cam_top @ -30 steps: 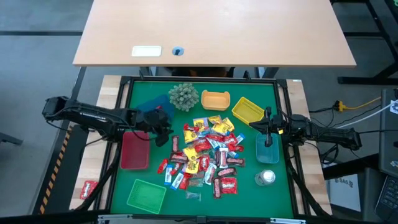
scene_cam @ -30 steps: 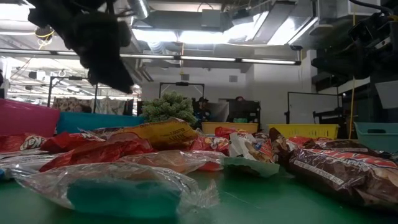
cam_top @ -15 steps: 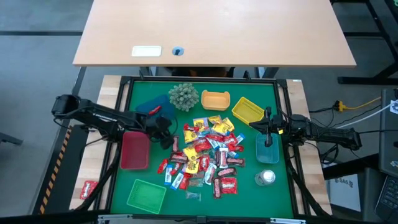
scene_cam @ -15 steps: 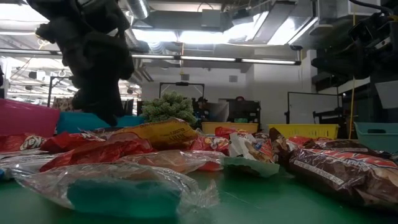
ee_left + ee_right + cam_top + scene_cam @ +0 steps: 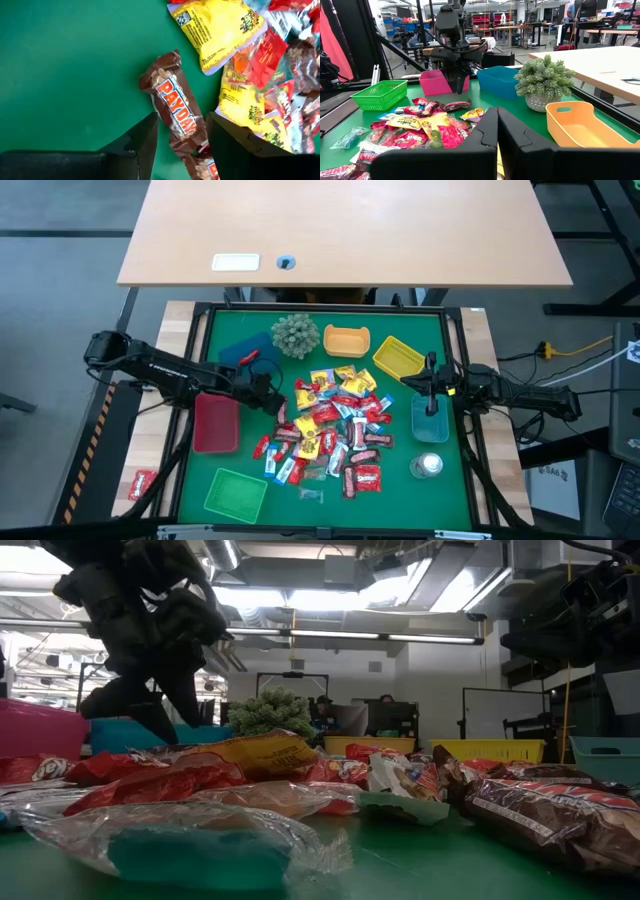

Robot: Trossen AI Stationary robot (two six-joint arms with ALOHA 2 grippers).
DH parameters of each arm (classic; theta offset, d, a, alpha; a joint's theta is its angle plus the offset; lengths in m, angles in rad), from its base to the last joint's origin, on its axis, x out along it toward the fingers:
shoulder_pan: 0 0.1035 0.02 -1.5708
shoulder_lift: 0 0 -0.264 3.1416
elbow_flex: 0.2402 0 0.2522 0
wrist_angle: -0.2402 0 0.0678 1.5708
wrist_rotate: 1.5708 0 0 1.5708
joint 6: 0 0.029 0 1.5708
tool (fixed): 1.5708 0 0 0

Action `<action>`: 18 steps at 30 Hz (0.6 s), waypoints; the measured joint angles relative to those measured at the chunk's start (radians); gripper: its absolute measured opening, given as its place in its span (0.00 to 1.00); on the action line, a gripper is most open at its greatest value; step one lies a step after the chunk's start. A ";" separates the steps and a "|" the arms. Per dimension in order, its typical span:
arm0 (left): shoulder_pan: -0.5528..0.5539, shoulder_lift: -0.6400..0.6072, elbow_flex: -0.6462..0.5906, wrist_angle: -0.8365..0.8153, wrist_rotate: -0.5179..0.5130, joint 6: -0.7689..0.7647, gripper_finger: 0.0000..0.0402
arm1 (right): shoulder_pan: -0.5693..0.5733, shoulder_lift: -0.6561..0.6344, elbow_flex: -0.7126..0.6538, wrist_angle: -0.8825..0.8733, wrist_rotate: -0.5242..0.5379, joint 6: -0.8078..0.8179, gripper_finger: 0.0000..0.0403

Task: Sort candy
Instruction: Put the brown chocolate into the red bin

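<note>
The candy point(image 5: 330, 425) lies in a loose heap of small wrapped packets on the green mat. One brown bar point(image 5: 175, 107) lies at the heap's left edge point(image 5: 283, 410). My left gripper point(image 5: 272, 395) hangs open just above it, slanting down. Its two fingers point(image 5: 145, 140) stand on either side of the bar's near end, and I see no touch. The right wrist view shows that gripper point(image 5: 457, 82) over the same bar point(image 5: 456, 105). At the mat's right edge my right gripper point(image 5: 430, 372) is shut and level, holding nothing point(image 5: 496, 120).
Trays ring the heap: red point(image 5: 215, 423) and green point(image 5: 235, 493) on the left, blue point(image 5: 238, 352), orange point(image 5: 346, 340) and yellow point(image 5: 397, 357) at the back, light blue point(image 5: 432, 420) on the right. A spiky plant ball point(image 5: 295, 335) stands at the back. A clear round thing point(image 5: 428, 465) sits near right.
My left gripper has come down and a little toward the table's front, to the heap's left edge, and has rolled about its own pointing line. Its open fingers now stand on either side of the brown bar. The candy has not moved.
</note>
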 joint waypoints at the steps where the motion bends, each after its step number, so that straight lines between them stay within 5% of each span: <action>1: -0.006 0.000 0.000 0.004 -0.007 -0.021 0.38 | 0.000 0.000 0.000 0.000 0.000 0.000 0.00; 18: -0.022 0.140 0.000 0.135 -0.062 -0.046 0.38 | 0.000 0.000 0.000 -0.001 0.000 0.000 0.00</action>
